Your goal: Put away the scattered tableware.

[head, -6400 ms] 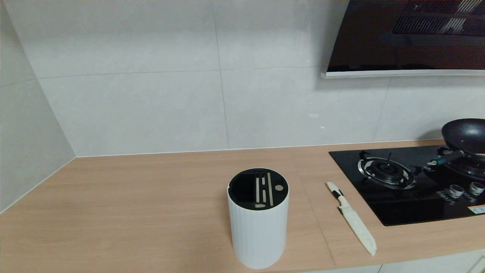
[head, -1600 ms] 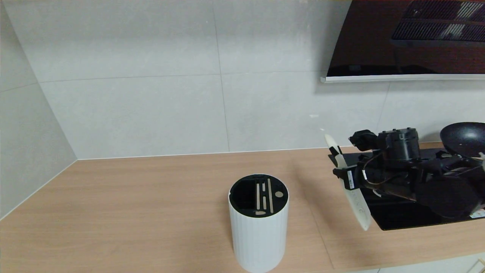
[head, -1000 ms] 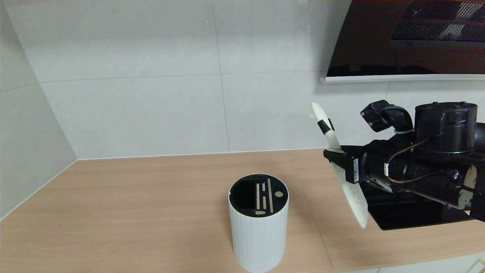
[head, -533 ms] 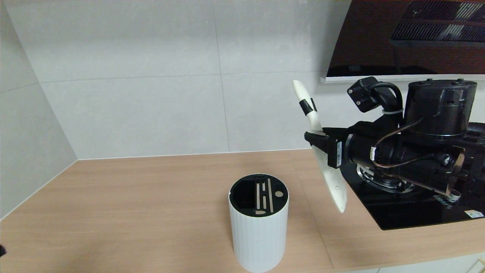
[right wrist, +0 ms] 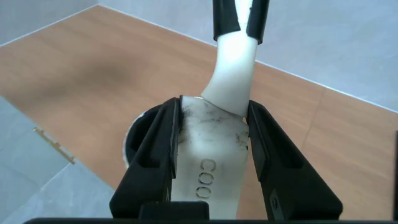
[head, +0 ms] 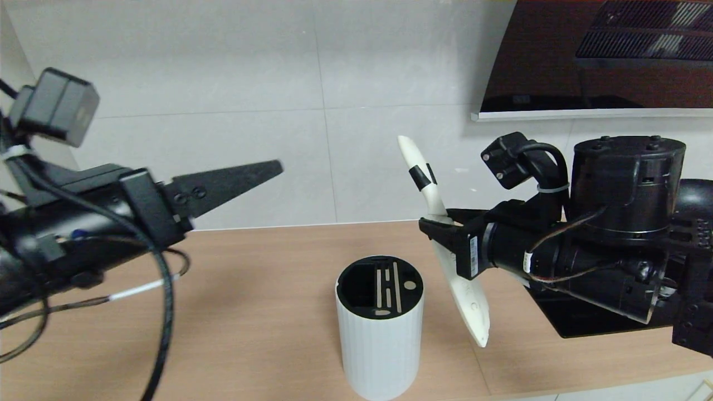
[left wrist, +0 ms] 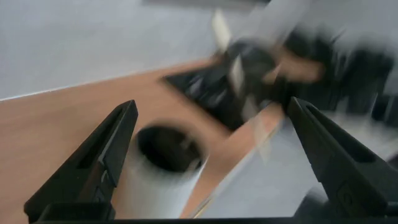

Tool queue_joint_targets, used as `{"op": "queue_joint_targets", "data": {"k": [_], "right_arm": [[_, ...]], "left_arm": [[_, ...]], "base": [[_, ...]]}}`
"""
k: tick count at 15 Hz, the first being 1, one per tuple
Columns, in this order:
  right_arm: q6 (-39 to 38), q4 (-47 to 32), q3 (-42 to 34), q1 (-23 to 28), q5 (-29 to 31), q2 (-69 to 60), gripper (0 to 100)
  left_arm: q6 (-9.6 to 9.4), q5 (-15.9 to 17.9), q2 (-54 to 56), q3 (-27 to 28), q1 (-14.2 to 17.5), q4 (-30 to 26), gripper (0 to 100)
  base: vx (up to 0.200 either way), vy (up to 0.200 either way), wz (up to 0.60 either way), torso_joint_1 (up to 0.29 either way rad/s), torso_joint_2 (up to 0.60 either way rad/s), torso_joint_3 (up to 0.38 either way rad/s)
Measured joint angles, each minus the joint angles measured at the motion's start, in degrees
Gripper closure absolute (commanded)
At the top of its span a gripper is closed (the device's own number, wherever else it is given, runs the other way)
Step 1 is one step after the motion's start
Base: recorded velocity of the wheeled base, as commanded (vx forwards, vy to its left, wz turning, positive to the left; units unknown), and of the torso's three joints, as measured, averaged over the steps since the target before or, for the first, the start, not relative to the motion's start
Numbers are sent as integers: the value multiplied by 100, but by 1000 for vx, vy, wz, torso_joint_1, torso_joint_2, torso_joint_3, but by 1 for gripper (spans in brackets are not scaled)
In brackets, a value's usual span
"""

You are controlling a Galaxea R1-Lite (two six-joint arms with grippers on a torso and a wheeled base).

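Note:
A white ribbed knife holder (head: 380, 334) with a black slotted top stands near the counter's front edge. My right gripper (head: 441, 229) is shut on a white knife (head: 468, 301) with a black band on its handle. The knife hangs in the air just right of the holder, handle up and blade tip down. In the right wrist view the knife (right wrist: 214, 155) sits clamped between both fingers (right wrist: 158, 146), with the holder (right wrist: 132, 140) below. My left gripper (head: 245, 175) hovers open above the counter, left of the holder. The left wrist view shows the holder (left wrist: 165, 171) between its spread fingers (left wrist: 102, 155).
A black gas hob (head: 579, 320) lies at the right behind my right arm, with a dark pan (head: 696, 195) on it. A range hood (head: 590, 55) hangs above. A tiled wall backs the wooden counter (head: 267, 262), and a side wall closes the left.
The knife lay on the counter by the hob; now my right gripper holds it raised and has carried it left towards the holder. My left arm has swung into view.

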State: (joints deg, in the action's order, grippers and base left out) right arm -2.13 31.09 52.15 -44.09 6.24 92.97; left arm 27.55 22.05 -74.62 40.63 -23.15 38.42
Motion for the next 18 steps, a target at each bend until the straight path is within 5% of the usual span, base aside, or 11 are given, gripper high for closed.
{"op": "queue_joint_targets", "data": {"k": [2,5,6,18], "right_arm": [[-7,0,-54,-139,40,6,100],[-44,9,-100,-480,229,17,100],[-101,15,-100,-618,278,48,100],[-380,202,-98,-1163,335,413,100]], "left_arm": [[655,-345,-667,-21,-494,545,0],[1393,-394,-1135,0,-916,758,0],[1481,-394,-1225,27,-1028,778,0],[1452,-800,-1907,49,-1378,1161,0]], "base": [[0,0,0,0,0,0],[0,0,0,0,0,0],[0,0,0,0,0,0],[0,0,0,0,0,0]]}}
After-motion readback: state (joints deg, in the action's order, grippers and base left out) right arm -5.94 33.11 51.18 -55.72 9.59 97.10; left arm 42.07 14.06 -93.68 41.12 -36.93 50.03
